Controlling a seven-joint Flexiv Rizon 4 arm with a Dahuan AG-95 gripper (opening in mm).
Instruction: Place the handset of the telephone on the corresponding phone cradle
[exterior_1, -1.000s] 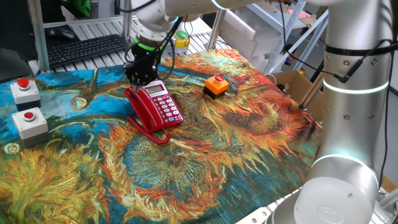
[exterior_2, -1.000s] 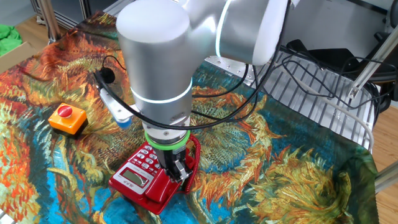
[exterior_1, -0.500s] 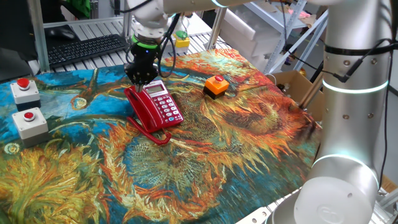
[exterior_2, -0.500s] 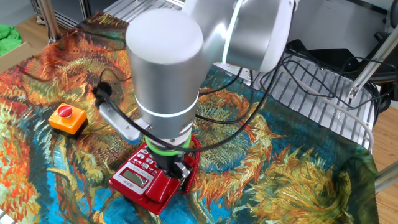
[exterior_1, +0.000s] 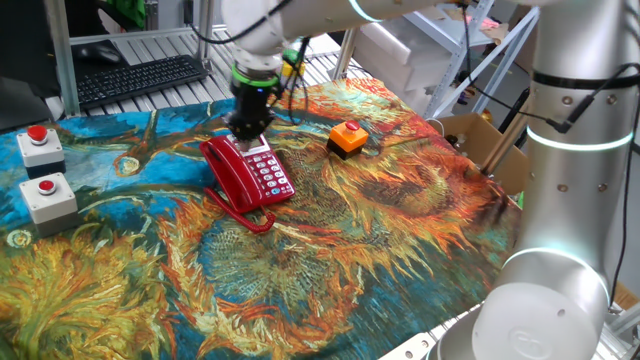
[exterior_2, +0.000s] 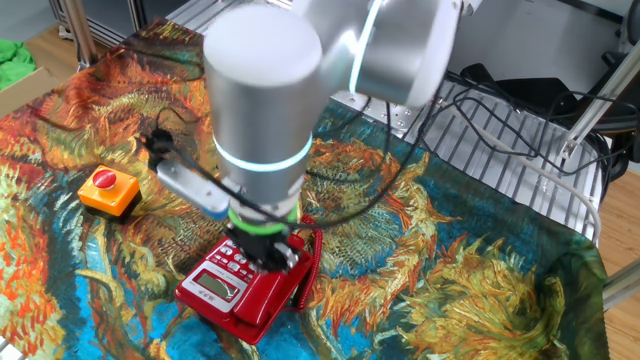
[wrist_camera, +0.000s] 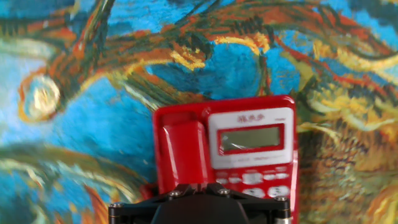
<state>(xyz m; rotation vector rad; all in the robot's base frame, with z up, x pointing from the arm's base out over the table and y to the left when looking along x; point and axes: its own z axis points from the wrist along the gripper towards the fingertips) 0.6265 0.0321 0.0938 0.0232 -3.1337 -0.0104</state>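
Swirly painted cloth (exterior_1: 380, 230) under glossy red slab-shaped telephone (exterior_1: 245, 172).

Painted sunflower-cloth table (exterior_1: 400, 250) with telephone (exterior_1: 250, 172), orange button box (exterior_1: 348, 138), two grey boxes (exterior_1: 42, 170).

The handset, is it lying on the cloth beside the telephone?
No, the handset lies in the phone cradle of the telephone, along the keypad-free side, not on the cloth.

handset (exterior_1: 226, 176) lies in phone cradle (wrist_camera: 182, 152) along telephone (exterior_1: 248, 173) side opposite keypad; gripper (exterior_1: 247, 131) above phone's display end; button box (exterior_1: 348, 137) beside phone; two switch boxes (exterior_1: 42, 171) at table edge
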